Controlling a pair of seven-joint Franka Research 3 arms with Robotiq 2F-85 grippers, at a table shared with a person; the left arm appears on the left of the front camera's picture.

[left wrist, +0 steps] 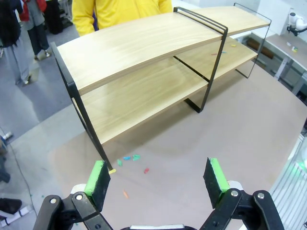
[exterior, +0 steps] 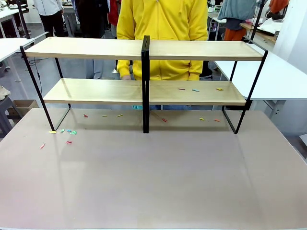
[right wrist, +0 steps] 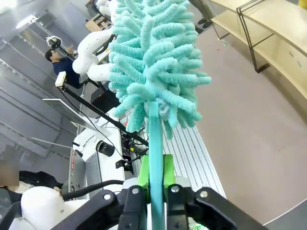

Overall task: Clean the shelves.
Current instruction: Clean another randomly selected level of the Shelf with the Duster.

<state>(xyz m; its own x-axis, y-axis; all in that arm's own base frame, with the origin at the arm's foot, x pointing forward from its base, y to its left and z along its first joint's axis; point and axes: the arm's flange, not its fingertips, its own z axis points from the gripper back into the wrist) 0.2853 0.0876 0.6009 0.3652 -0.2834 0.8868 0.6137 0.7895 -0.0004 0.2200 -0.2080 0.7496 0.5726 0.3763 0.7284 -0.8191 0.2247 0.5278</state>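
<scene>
The shelves (exterior: 96, 91) stand at 12 o'clock on the desk (exterior: 153, 182). The right pincer (right wrist: 156, 172) grips a fluffy duster (right wrist: 153, 62); the left pincer (left wrist: 157, 178) is wide. I would sweep the lower board's coloured scraps (exterior: 194, 89) (toward 2 o'clock) gently, keeping the head flat.

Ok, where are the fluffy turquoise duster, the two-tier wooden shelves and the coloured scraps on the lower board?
Fluffy turquoise microfibre duster (right wrist: 158, 62), right wrist view: its head.
Black-framed two-tier light-wood shelves (exterior: 96, 91), front view: bare lower board, left half.
Small coloured scraps (exterior: 195, 90), front view: the middle one, lower board.
</scene>
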